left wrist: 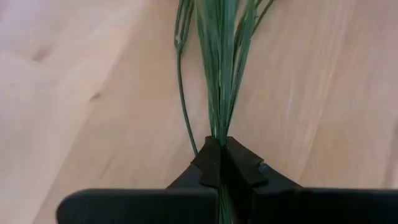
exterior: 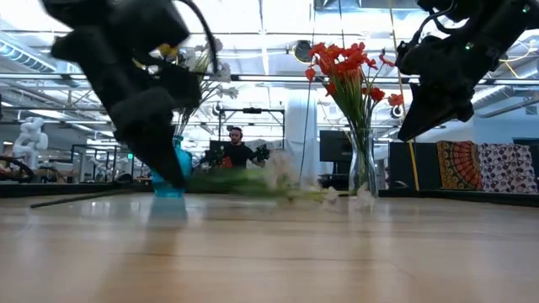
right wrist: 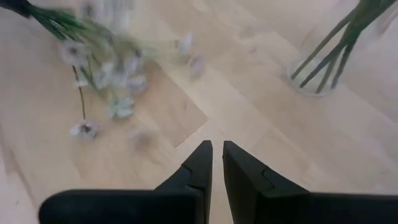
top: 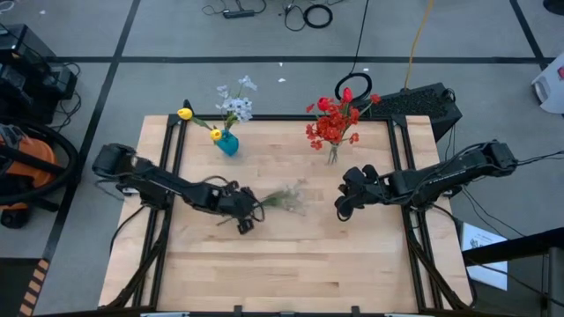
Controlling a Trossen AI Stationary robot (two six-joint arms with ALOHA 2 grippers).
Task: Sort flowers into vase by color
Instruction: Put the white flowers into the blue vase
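- An orange-and-black vacuum cleaner (top: pixel 25 167) stands on the floor off the table's left edge.
- Coiled black cables (top: pixel 310 14) lie on the grey floor beyond the table.
- A person (exterior: pixel 236 150) in dark clothes shows far back in the room.
- Patterned cloths (exterior: pixel 487 167) hang at the right of the low view.

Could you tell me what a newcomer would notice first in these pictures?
Probably the bunch of red flowers upright in a clear glass vase at the table's far right. Next, the left gripper shut on the green stems of pale white-blue flowers mid-table, beside a small blue vase.
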